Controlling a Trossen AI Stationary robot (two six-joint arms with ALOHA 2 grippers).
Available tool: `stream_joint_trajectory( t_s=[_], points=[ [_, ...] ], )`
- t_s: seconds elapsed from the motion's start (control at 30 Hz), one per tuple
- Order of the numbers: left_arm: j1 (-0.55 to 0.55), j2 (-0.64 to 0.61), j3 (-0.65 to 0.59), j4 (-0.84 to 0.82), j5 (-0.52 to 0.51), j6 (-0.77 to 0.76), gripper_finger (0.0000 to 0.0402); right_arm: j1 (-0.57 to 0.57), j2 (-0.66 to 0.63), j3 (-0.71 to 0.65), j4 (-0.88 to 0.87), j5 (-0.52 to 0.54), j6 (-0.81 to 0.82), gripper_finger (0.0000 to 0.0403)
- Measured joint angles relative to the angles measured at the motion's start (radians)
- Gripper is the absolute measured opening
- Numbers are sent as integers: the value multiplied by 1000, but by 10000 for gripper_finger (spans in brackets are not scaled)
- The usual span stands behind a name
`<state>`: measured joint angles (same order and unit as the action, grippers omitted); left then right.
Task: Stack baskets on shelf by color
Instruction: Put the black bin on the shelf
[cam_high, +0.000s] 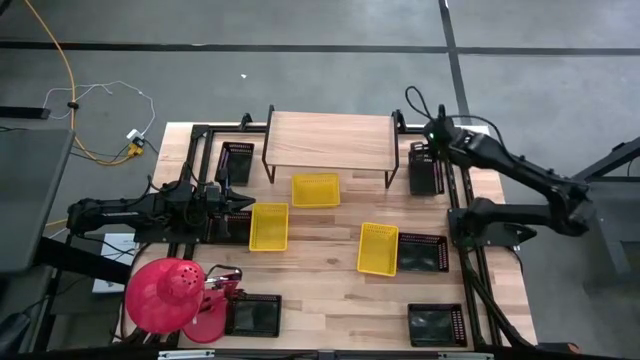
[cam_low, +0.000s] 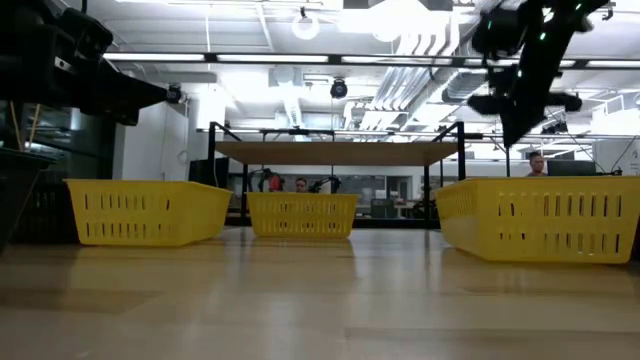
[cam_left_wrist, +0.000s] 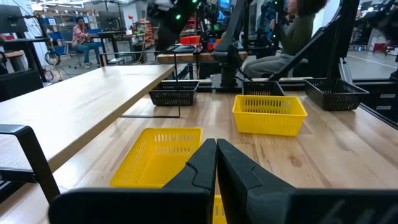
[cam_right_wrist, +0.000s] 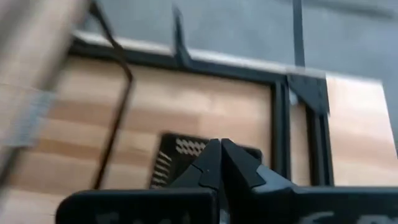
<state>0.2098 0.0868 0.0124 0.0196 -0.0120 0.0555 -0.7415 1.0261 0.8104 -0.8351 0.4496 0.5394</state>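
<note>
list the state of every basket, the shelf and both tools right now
shelf: top bare
yellow basket by the shelf: upright, empty, on the table
yellow basket at left: upright, empty, unstacked
yellow basket at right: upright, empty, beside a black basket
black basket right of the shelf: on the table
left tool: shut, empty
right tool: shut, above that black basket

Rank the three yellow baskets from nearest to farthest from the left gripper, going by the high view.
Measured from the left gripper, at the table's left side:
1. The left yellow basket, right beside the fingertips.
2. The middle yellow basket, in front of the shelf.
3. The right yellow basket, right of centre, beside a black basket.
</note>
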Motion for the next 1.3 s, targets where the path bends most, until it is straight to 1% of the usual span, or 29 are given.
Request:
stream_joint_trajectory(
  t_s=[0.1,0.17,0.23,0.33,0.43,0.5,0.57,0.63,0.73,0.87,0.97,1.03,1.13,1.3],
  points=[
    [0,0,0,0,0,0,3,-61,47,0,-22,-73,-29,1],
    [0,0,0,0,0,0,3,-68,61,0,-28,-117,-45,1],
    [0,0,0,0,0,0,3,-63,63,0,-55,-138,-43,1],
    [0,0,0,0,0,0,3,-47,60,0,-128,-132,-15,1],
    [0,0,0,0,0,0,3,-26,58,0,-213,-93,40,1],
    [0,0,0,0,0,0,3,-11,58,0,-234,-70,76,7],
    [0,0,0,0,0,0,3,6,58,0,-231,-64,94,24],
    [0,0,0,0,0,0,3,25,58,0,-229,-52,112,51],
    [0,0,0,0,0,0,3,38,58,0,-232,-32,136,102],
    [0,0,0,0,0,0,3,33,63,-2,-252,-61,179,176],
    [0,0,0,0,0,0,3,20,71,-42,-231,-63,214,218],
    [0,0,0,0,0,0,3,0,77,-89,-168,-87,214,235],
    [0,0,0,0,0,0,3,-37,89,-153,-67,-132,190,242],
    [0,0,0,0,0,0,3,-94,102,-184,-16,-99,175,243]
  ],
)
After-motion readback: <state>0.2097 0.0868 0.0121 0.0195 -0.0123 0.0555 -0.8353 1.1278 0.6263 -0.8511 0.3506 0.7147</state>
